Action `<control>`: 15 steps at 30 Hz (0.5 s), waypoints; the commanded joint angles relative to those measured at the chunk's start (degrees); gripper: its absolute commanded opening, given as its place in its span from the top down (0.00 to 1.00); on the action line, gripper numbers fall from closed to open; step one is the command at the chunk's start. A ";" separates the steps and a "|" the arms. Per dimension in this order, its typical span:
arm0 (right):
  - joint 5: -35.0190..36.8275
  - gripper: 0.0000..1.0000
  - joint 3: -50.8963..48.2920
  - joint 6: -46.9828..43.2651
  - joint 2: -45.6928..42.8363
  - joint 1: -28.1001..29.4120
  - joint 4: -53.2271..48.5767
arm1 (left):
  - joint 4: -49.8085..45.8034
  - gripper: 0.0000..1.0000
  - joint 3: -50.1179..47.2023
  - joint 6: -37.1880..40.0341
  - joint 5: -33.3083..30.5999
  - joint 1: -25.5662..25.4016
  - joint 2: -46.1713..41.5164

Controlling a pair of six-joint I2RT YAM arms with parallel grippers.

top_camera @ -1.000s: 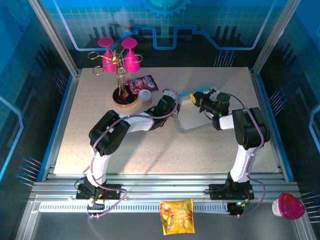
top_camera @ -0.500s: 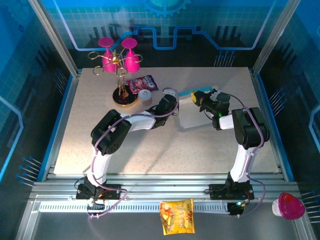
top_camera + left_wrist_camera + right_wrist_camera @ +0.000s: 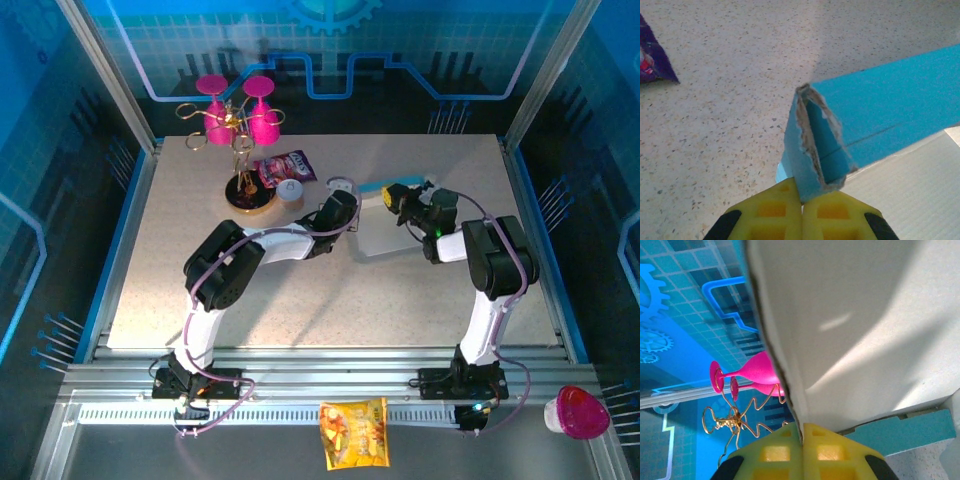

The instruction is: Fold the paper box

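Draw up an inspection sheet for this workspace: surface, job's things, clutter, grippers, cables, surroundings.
Surface: speckled beige table, no spills seen.
Job's things: paper box, light blue with a whitish inner face, partly raised between the two arms.
Clutter: purple snack packet and gold stand with pink glasses at the far left; orange snack packet and pink-lidded cup on the near rail, off the table.
Grippers: left gripper shut on a blue corner of the paper box; right gripper shut on the box's edge.
Cables: purple cables loop along both arms, nothing seen snagged.
Surroundings: blue panels and a metal frame enclose the cell.
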 commanded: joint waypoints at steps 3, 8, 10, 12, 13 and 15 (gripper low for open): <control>0.70 1.00 -2.50 0.69 -5.01 4.85 -7.53 | -3.78 1.00 -3.72 -4.24 -1.75 -1.69 -5.43; 0.94 1.00 -1.97 -1.15 -6.21 6.22 -12.76 | -2.20 1.00 -5.80 -4.72 -0.68 -1.60 -4.45; 0.76 1.00 -1.99 -0.69 -5.31 6.16 -12.21 | -1.62 1.00 -5.10 -3.72 -0.19 -1.50 -3.42; 0.61 1.00 -2.10 -0.42 -4.83 6.18 -11.72 | -1.49 0.92 -3.96 -3.01 0.43 -1.24 -2.26; 0.43 1.00 -1.99 -0.38 -4.64 6.21 -11.72 | -1.82 0.89 -3.29 -2.97 0.64 -0.97 -1.64; 0.40 1.00 -1.88 -0.41 -4.62 6.18 -11.92 | -2.05 0.84 -2.31 -3.03 1.07 -0.41 -0.76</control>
